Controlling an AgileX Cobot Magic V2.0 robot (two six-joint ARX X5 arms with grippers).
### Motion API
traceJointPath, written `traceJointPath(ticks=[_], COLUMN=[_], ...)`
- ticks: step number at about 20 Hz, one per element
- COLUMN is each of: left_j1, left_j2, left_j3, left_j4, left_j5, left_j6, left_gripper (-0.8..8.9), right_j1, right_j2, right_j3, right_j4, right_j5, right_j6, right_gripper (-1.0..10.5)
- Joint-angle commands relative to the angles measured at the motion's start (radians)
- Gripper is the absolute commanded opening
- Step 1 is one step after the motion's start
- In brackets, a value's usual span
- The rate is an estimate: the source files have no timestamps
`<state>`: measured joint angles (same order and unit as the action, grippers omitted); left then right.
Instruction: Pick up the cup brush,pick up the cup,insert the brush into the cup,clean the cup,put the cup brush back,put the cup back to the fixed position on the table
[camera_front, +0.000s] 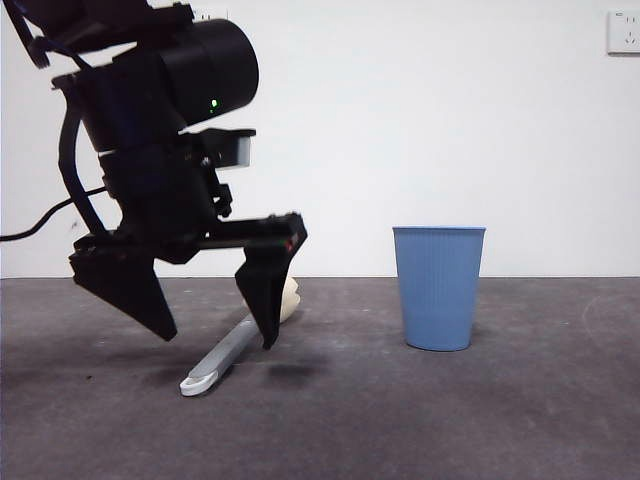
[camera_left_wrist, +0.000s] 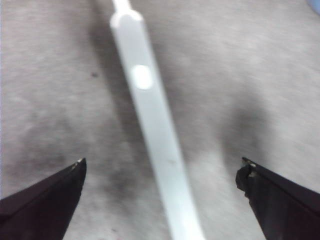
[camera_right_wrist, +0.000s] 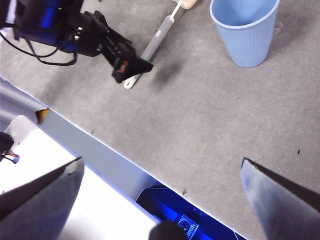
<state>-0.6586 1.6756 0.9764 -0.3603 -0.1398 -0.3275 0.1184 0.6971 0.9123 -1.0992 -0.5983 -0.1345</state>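
The left pincer (camera_front: 220, 338) was held spread astride the cup brush (camera_front: 228, 352) lying flat on the tabletop (camera_front: 480, 410), left of the blue cup (camera_front: 438, 287), so the grey handle should be centred before closing.

Left wrist view is blurred; the cup brush (camera_left_wrist: 155, 135) handle runs out of frame at both ends, sponge head not shown, only a sliver of the cup (camera_left_wrist: 315, 4) at a corner. Front view: the left gripper (camera_front: 220, 335) jaw covers mid-handle and most of the cream head. Right wrist view crops the head at the edge; the right gripper (camera_right_wrist: 160, 167) shows only jaw tips.
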Motion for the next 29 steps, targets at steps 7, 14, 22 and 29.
traceJointPath(ticks=[7, 14, 22, 29], left_j1=[-0.003, -0.008, -0.007, -0.007], left_j2=[0.053, 0.051, -0.006, -0.225], left_j3=[0.000, 0.000, 0.001, 0.001], left_j4=[0.005, -0.014, -0.079, -0.157], left_j5=[-0.015, 0.068, 0.066, 0.064], left_j6=[-0.048, -0.047, -0.030, 0.063], left_gripper=[3.60, -0.06, -0.06, -0.06], right_j1=[0.003, 0.003, 0.003, 0.006], right_j2=[0.002, 0.002, 0.031, 0.110], right_j3=[0.002, 0.002, 0.002, -0.018], right_j4=[0.014, 0.014, 0.016, 0.175], right_j5=[0.002, 0.002, 0.001, -0.004], right_j6=[0.014, 0.014, 0.060, 0.116], right_gripper=[5.9, 5.9, 5.9, 5.9])
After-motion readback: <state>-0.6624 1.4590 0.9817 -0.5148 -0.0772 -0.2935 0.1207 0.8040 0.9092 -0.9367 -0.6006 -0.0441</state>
